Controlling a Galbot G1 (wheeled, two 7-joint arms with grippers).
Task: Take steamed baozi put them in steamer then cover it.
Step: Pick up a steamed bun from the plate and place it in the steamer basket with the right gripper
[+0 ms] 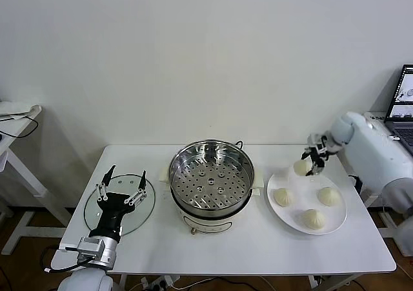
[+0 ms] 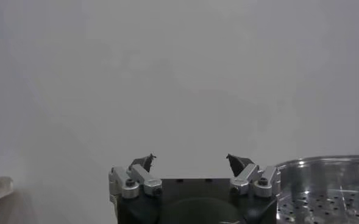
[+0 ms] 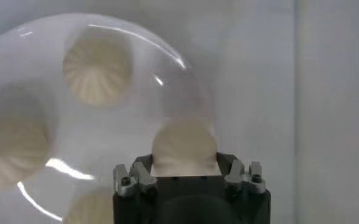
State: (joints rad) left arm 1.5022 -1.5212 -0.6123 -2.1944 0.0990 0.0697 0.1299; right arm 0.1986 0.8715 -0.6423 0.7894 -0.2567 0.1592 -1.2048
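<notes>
Left gripper: fingers spread, holding nothing, over the glass lid near the bench's left edge.
Steamer: mid-bench, uncovered, perforated tray bare.
Plate: near the right edge, bearing three baozi.
Fourth baozi: at the plate's far rim, between the right gripper's fingers.
Right gripper: closed on that bun's sides.
Handling: likely soft, light, easily dented; hold gently at the flanks.

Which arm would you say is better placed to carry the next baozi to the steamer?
Right. The right gripper is already shut on a baozi above the plate, beside the steamer. The left gripper hovers open over the glass lid.
</notes>
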